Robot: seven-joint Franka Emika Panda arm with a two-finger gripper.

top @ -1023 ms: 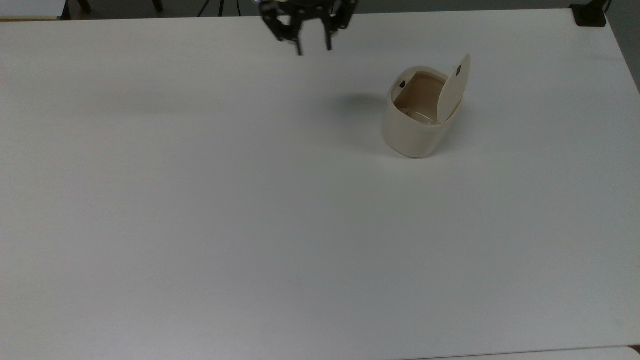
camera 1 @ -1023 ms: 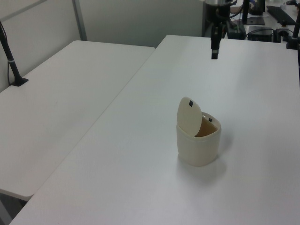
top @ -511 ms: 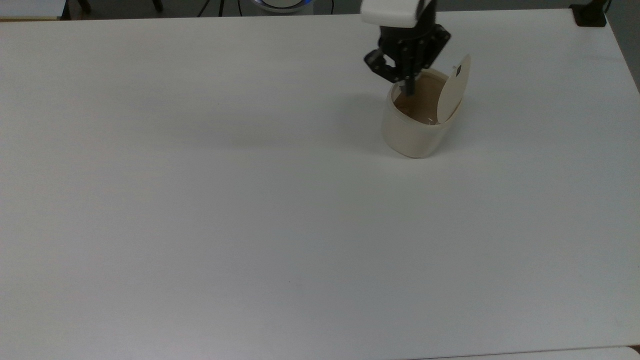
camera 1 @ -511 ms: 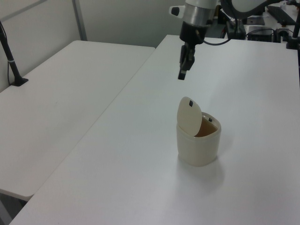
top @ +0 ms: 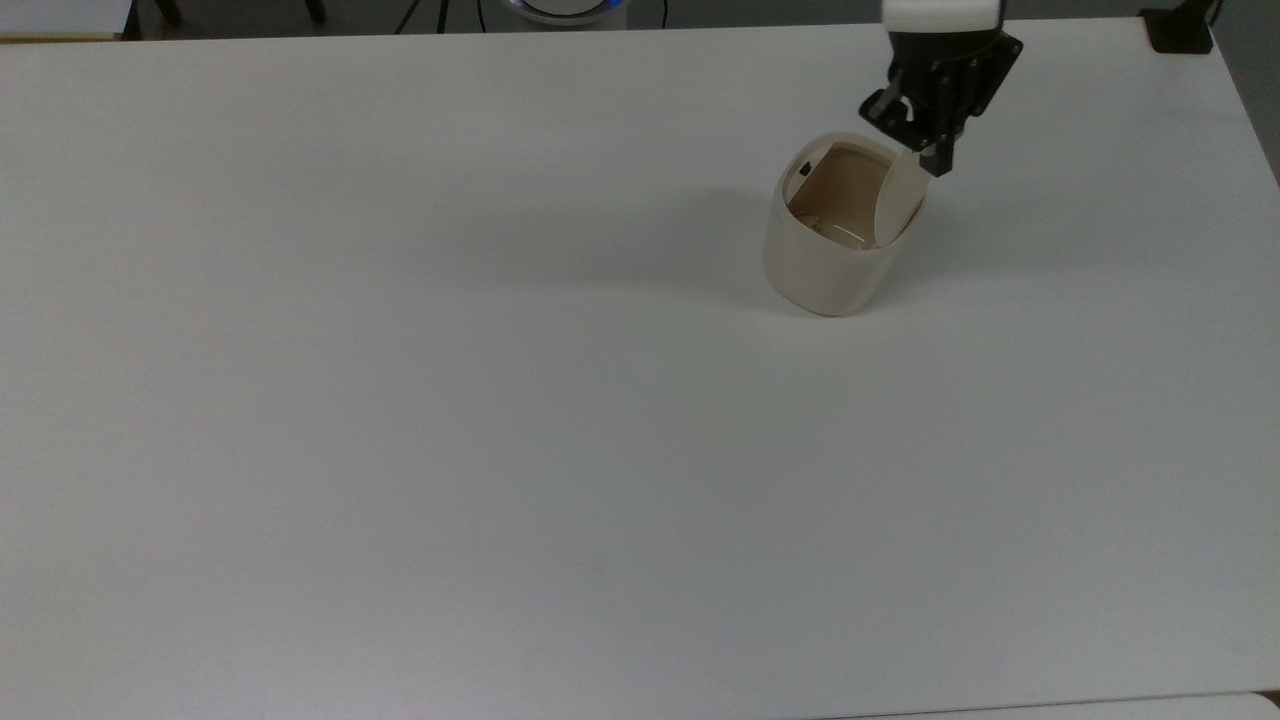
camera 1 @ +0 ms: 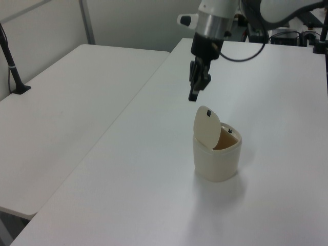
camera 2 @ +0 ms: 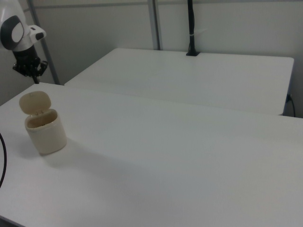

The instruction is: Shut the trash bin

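Top view: trash bin (top: pixel 825 262), cream-beige, rounded-square body, stands on the white table (top: pixel 400 400) toward the top view's upper right. Its lid (top: pixel 898 200) is raised on the hinge at the top view's right side of the rim, standing near upright; the brown interior is exposed, with a small black mark (top: pixel 805 169) at the far rim. The gripper (top: pixel 938 160), black with a white housing above, points down just above the lid's upper edge; whether it touches the lid cannot be told. The fingers look drawn close together, apparently closed on nothing.

Left view: trash bin (camera 1: pixel 217 161) on the table's middle, lid (camera 1: pixel 207 127) upright on the left view's left side of the rim. The gripper (camera 1: pixel 194 95) hangs above and slightly left of the lid's top, apart from it, fingers narrow.

Right view: trash bin (camera 2: pixel 46 135) near the right view's left edge, lid (camera 2: pixel 35 102) tilted back. The gripper (camera 2: pixel 32 75) sits above and behind it. A second white table (camera 2: pixel 189 78) stands beyond.
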